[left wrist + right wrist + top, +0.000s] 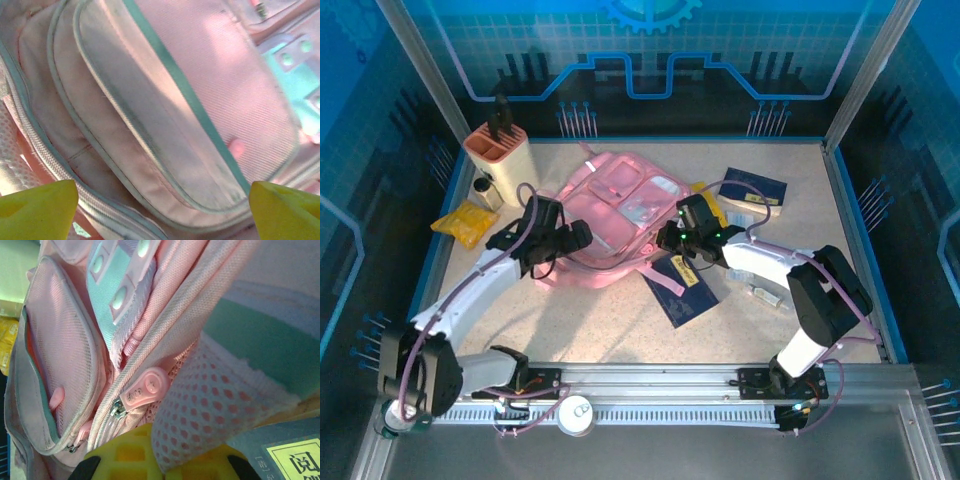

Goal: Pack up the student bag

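Off the near edge of the bench point(620, 335), both my arms reach in toward the middle. Right of centre, a navy booklet point(688, 292) with a yellow label lies flat, just on the near side of the bag.

My left gripper point(570, 238) hangs over the bag's left side. Its yellow fingers point(40, 210) are spread wide above a grey-piped front pocket; can't tell if they touch the fabric.

My right gripper point(668, 238) is at the bag's near-right side. Its yellow fingers point(125, 457) are drawn close, pinching the bag's pink-and-white mesh. A pink zip pull point(145, 387) sits just beside them.

The student bag point(620, 200) lies flat mid-bench, pockets up, its top toward the far edge.

Further out:
- a yellow packet point(465, 222) by the left edge
- a peach holder point(498, 150) with dark tools upright in the far-left corner
- a second navy booklet point(752, 186) toward the far-right corner
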You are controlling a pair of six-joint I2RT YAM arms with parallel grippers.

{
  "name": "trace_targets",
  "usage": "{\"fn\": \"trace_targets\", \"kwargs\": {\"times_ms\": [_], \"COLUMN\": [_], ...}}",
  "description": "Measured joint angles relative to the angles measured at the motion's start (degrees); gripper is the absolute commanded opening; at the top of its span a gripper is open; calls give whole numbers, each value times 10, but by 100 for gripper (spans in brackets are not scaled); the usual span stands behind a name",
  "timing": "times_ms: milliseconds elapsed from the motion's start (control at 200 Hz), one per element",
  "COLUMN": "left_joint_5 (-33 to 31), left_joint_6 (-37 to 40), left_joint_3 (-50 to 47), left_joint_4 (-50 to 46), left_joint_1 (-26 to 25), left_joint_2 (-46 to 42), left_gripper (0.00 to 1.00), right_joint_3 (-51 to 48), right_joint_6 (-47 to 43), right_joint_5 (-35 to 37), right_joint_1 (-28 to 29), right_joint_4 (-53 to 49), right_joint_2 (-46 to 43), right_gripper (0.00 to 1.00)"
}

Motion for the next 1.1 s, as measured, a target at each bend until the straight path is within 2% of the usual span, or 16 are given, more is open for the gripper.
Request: {"fn": "trace_targets", "kwargs": {"times_ms": [150, 355, 575, 825, 976, 1101], "left_joint_5": [10, 6, -11, -43, -64, -85], "left_joint_6": [-5, -29, -66, -76, -76, -73], "left_joint_3": [0, -3, -65, -99, -99, -83], "left_joint_4": [-26, -31, 41, 159, 238, 265], "left_joint_1": [-31, -153, -257, -345, -368, -371], "left_joint_2": [-52, -83, -83, -1, 68, 129], "left_gripper": [84, 78, 70, 64, 63, 63], "right_joint_3": [-8, -8, -8, -8, -7, -6], "right_joint_6": [13, 23, 28, 40, 47, 53], "right_joint_5": [9, 15, 14, 14, 15, 16], "right_joint_1": [3, 4, 4, 6, 9, 14], "right_joint_4": [11, 10, 10, 10, 8, 1], "right_joint_2": [-5, -10, -20, -20, -23, -29], "right_gripper": [2, 2, 2, 3, 3, 3]}}
